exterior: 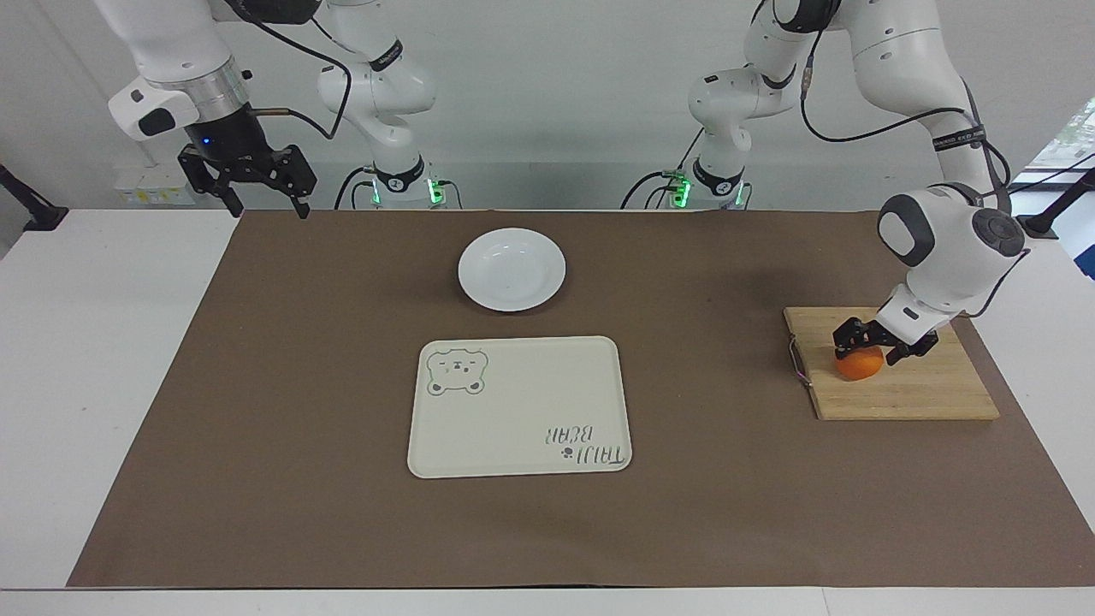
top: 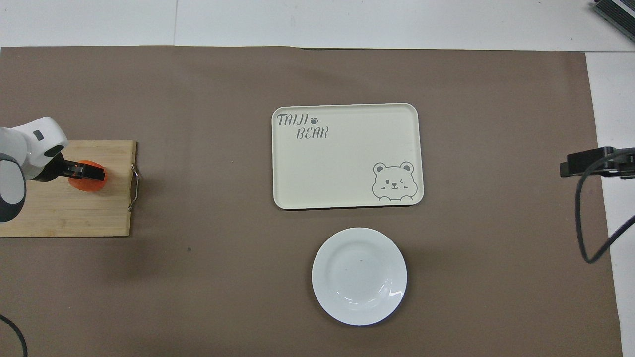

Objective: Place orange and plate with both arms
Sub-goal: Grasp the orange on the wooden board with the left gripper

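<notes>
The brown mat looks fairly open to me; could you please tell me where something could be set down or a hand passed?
Free: the brown mat between the tray and the right arm's end, and the stretch between tray and cutting board. The tray itself is bare. Crowded: the board, where the left tool straddles the orange, and the narrow strip between plate and tray.

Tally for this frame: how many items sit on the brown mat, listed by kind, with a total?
Orange: 1, on the cutting board
Plate: 1
Tray: 1
Cutting board: 1
Total: 4
</notes>
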